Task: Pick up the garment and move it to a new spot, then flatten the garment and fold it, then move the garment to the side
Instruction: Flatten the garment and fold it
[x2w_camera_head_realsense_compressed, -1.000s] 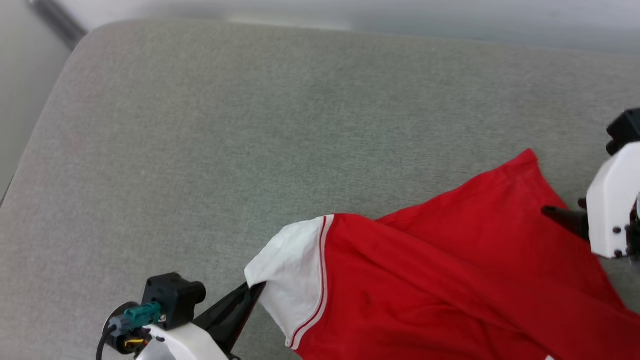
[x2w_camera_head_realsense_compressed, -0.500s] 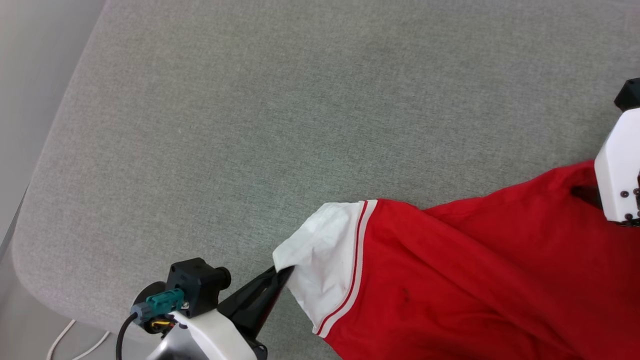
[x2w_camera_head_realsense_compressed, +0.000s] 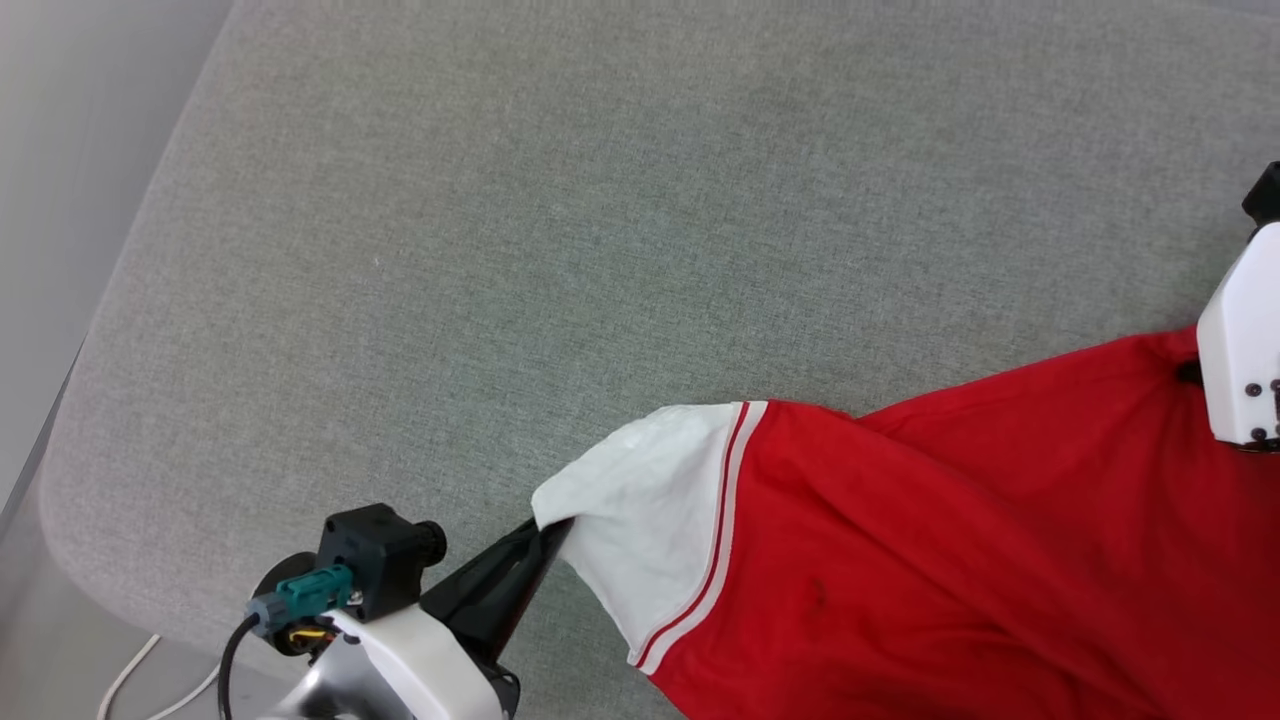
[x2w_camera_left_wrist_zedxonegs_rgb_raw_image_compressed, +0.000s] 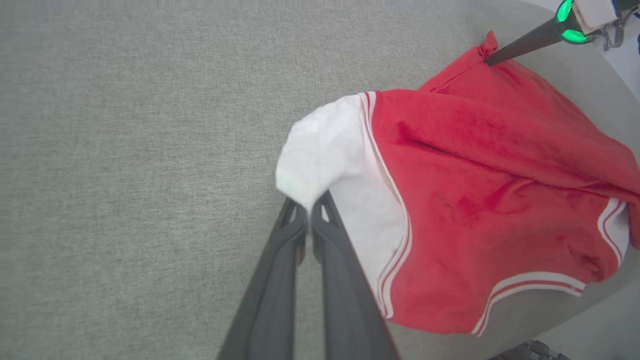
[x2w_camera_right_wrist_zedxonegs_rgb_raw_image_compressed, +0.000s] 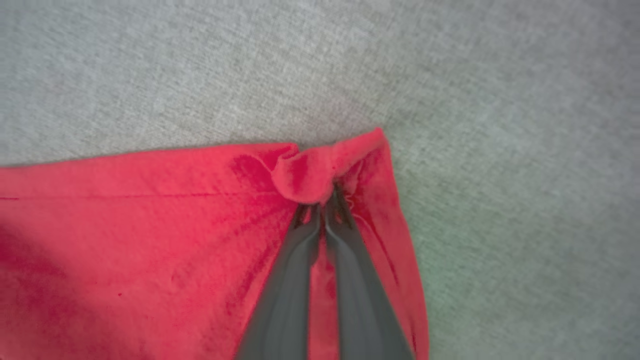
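Update: right jaws just snapped shut. A second ago they stood wide over the red body of the garment (x2w_camera_head_realsense_compressed: 950, 560). Now they pinch a red corner (x2w_camera_right_wrist_zedxonegs_rgb_raw_image_compressed: 310, 175), with the fabric bunched into a small roll at the tips. No change on the left jaws, still clamped on the edge of the white sleeve (x2w_camera_left_wrist_zedxonegs_rgb_raw_image_compressed: 330, 150). The head camera has swung too, so we don't read the shirt's shift in the head view as the shirt moving.

What it means: we now have a two-point hold, sleeve on the left and corner on the right. We judge this is the setup for lifting or stretching the garment out. Flattening and folding are not started. The garment lies rumpled on the grey table (x2w_camera_head_realsense_compressed: 500, 250), toward the robot's right on the near side, with a ridge running across the red panel.

Views: in the head view the right tips sit behind the white wrist housing (x2w_camera_head_realsense_compressed: 1240, 340), so we can't confirm the grip there. The right wrist view shows it plainly. The left wrist view takes in both grip points, the second sleeve (x2w_camera_left_wrist_zedxonegs_rgb_raw_image_compressed: 615, 225) and the garment reaching near the table's edge. We can't tell which face is up.
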